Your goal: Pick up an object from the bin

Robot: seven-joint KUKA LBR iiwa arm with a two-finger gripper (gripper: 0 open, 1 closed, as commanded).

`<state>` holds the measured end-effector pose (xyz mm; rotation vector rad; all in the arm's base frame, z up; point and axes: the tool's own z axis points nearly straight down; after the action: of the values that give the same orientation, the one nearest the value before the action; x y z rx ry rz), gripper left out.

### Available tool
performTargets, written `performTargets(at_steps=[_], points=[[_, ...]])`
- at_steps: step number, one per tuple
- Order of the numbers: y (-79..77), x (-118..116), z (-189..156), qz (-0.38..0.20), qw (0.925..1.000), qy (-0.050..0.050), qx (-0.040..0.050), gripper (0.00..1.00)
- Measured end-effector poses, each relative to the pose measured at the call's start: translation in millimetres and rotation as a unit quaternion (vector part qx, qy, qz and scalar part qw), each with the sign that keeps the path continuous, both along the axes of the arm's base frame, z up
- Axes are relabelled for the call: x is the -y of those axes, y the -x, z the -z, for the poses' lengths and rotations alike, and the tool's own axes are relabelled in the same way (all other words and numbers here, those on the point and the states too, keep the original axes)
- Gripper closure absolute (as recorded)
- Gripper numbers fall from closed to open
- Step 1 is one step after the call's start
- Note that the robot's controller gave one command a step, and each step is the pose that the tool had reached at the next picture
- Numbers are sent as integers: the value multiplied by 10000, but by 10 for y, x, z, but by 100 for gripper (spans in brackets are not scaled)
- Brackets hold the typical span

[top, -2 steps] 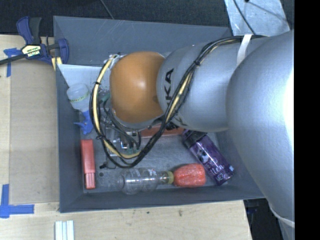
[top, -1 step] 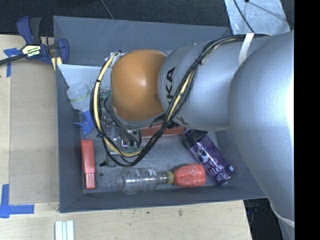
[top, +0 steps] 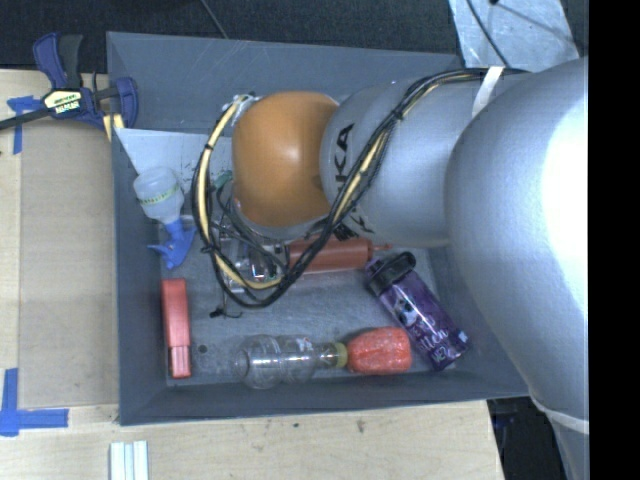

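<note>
Progress seems early to us: the gripper (top: 250, 266) hangs low mid-bin (top: 135, 348), just beside a reddish-brown tube (top: 335, 257), whether spread or pinching we cannot tell, and the lifting is left.

The silver arm (top: 480, 158) is extended in from the right and angled downward, its wrist capped by a rounded orange cover (top: 285, 158). Black and yellow cables (top: 212, 173) are looped around that cover, and the gripper (top: 250, 260) is seen just below it, largely hidden among them.
</note>
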<state>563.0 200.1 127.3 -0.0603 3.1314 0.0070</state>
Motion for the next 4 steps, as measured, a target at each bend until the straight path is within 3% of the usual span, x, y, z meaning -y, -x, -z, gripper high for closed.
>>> performTargets(at_steps=[1, 2, 3, 4], points=[[-326, -284, -218, -221, 9997, 18, -33, 100], [-326, -282, -217, -218, 9998, 19, -33, 0], [-326, -282, -217, -217, 9998, 19, -34, 0], [-474, 253, 0, -134, 9999, 9, -28, 0]])
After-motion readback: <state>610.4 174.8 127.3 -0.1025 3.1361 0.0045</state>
